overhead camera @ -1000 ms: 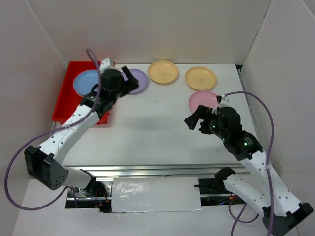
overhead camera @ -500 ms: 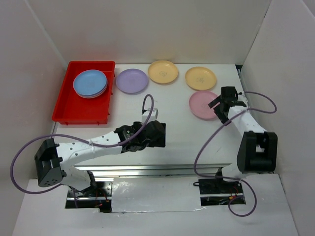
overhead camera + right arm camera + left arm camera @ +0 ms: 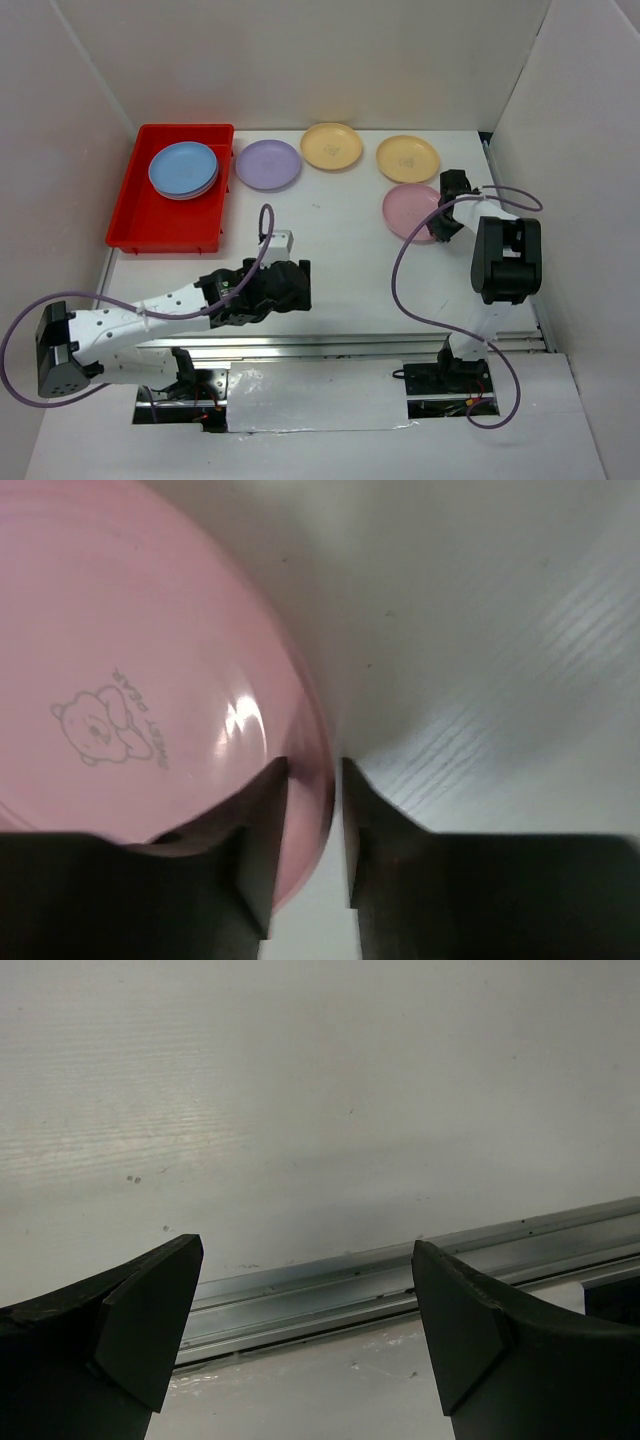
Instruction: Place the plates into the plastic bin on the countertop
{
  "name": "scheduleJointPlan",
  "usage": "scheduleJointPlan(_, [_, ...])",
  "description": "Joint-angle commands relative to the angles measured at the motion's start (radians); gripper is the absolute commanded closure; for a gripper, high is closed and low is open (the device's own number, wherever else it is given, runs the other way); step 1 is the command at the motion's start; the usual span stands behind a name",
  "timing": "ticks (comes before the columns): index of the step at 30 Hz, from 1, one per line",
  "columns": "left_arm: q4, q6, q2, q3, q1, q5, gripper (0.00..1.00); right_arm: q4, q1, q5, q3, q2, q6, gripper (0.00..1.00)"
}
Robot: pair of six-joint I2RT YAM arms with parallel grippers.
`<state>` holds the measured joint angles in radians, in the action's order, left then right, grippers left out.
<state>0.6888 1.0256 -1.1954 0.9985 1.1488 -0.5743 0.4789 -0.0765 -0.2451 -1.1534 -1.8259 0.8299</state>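
A: Reading the right tool [image 3: 312, 780] as clenched on the pink plate [image 3: 130, 670], at the rim on its right side. 1 half of the tool inside the lip, 1 outside. Looks like a thin, edge-only bite.
B: Agreed. Could slip out on the lift, or swing down to hang, given a grip on 1 edge only. Could also drag across the table [image 3: 340, 250] if raised too little.
A: Long carry too. Sits at the right side, well apart from the red bin [image 3: 128, 218] at far left. Risks clipping the purple plate [image 3: 268, 164] or the 2 yellow plates [image 3: 332, 146] in the back row on the way.
B: Left tool [image 3: 305, 1300]?
A: Released, holding nothing, well above bare table beside the metal rail [image 3: 400, 1270]. Lies across the middle, so might block the crossing path.
B: Bin contents?
A: Holds blue plates [image 3: 183, 168] stacked at its back end. Can't count the stack from above. Dropping pink off-centre onto it could tip it against the wall.
B: Other blind spots?
A: Can't see actual contact at the rim from above, hidden by the tool's own bulk. Can't confirm bite depth either.
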Motion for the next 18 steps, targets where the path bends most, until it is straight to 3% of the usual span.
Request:
scheduleJointPlan(1, [0.025,0.019,0.068,-0.003,-0.008,-0.064,0.01,0.000,0.000,0.027,0.000,0.014,-0.011,0.77])
scheduleJointPlan(3, [0.035,0.014,0.080,0.000,-0.024,-0.067,0.01,0.004,0.020,0.021,0.023,0.040,-0.021,1.00])
scheduleJointPlan(5, [0.044,0.004,0.088,0.015,-0.044,-0.067,0.01,0.003,0.050,-0.003,0.046,0.079,-0.034,1.00])
scheduleJointPlan(8, [0.032,-0.041,0.089,0.047,-0.110,-0.053,0.01,0.041,0.202,-0.109,0.078,0.178,-0.067,1.00])
scheduleJointPlan(10, [-0.020,-0.116,0.067,0.067,-0.199,-0.027,0.01,0.125,0.345,-0.201,0.064,0.247,-0.097,1.00])
scheduleJointPlan(13, [-0.093,-0.238,-0.018,0.132,-0.371,0.135,0.01,0.246,0.539,-0.290,0.011,0.310,-0.100,1.00])
scheduleJointPlan(16, [-0.109,-0.309,-0.137,0.193,-0.474,0.252,0.01,0.285,0.686,-0.281,-0.029,0.373,-0.092,1.00])
scheduleJointPlan(18, [-0.107,-0.346,-0.215,0.213,-0.506,0.301,0.01,0.245,0.728,-0.170,-0.019,0.439,-0.123,1.00])
